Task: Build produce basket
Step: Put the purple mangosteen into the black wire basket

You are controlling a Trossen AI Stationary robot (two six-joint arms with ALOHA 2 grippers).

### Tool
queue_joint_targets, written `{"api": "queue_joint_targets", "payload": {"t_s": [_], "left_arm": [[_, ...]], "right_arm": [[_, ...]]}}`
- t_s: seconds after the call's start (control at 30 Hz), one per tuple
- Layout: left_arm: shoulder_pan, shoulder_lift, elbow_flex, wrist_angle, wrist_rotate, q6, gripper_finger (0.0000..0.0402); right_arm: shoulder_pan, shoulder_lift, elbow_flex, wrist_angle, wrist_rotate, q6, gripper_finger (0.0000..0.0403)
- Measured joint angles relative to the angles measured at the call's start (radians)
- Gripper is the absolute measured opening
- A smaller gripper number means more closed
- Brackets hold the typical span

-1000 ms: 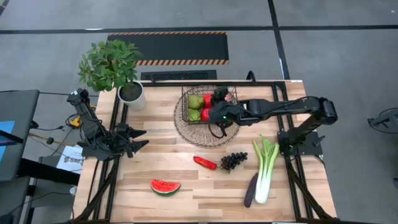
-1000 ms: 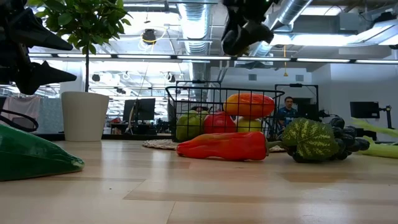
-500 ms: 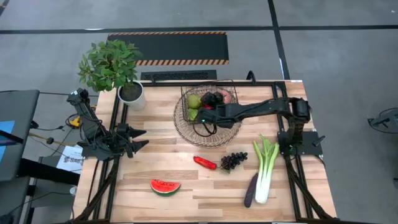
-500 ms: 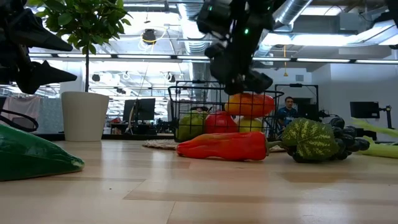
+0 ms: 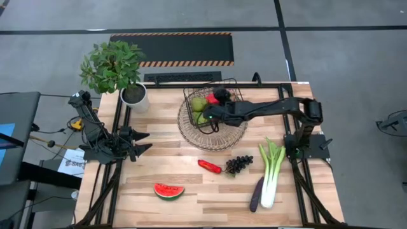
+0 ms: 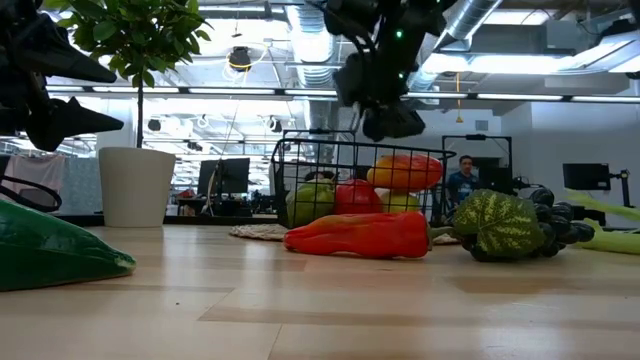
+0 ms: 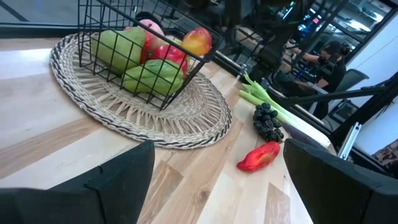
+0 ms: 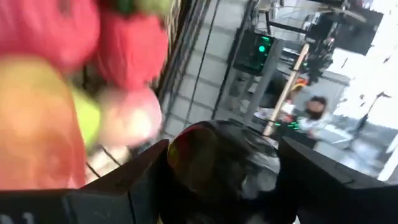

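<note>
Wooden planks make the table [image 5: 191, 175], which fills the middle of the high view, and a grey floor lies around it. Near the upper centre of this view the basket [image 5: 212, 105] of dark wire sits on a round woven mat [image 5: 191, 130]. Inside it I see green pears [image 5: 199, 105], a red fruit [image 5: 212, 98] and an orange-red mango [image 6: 405, 171], which shows best in the low view.

The right gripper [image 5: 210, 114] reaches from the right of the frame over the basket. From the pictures I cannot tell if its fingers are released or clenched. The left gripper [image 5: 141, 141] rests at the left edge of the table, near the middle left of the frame, with its fingers spread apart and holding nothing.

Below the mat, in the lower centre of the high view, lie a red chili [image 5: 210, 166] and dark grapes [image 5: 238, 164], just beside each other. To the right of them lies a long leek [image 5: 271, 173], and a purple eggplant [image 5: 256, 194] is touching it. A watermelon slice [image 5: 169, 190] lies in the lower left part of the table. A leafy plant in a white pot [image 5: 134, 97] stands at the upper left corner.
</note>
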Motion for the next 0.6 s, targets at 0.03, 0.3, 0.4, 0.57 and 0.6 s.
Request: {"api": "queue_joint_targets", "payload": {"t_s": [0.03,0.3,0.4,0.57,0.6], "left_arm": [[0.000,0.000,0.000,0.001,0.000,0.000,0.0341],[0.000,0.000,0.000,0.001,0.002,0.000,0.0341],[0.000,0.000,-0.001,0.001,0.004,0.000,0.0341],[0.000,0.000,-0.001,0.001,0.012,0.007,0.0341],[0.000,0.000,-0.001,0.001,0.013,0.007,0.0341]], "right_arm": [[0.002,-0.008,0.003,-0.003,-0.007,0.033,0.0286],[-0.012,-0.019,0.104,-0.089,-0.143,0.357,0.0286],[-0.032,-0.009,0.105,-0.126,-0.194,0.464,0.0286],[-0.061,-0.009,0.105,-0.199,-0.283,0.620,0.0286],[-0.065,-0.009,0.105,-0.212,-0.299,0.650,0.0286]]}}
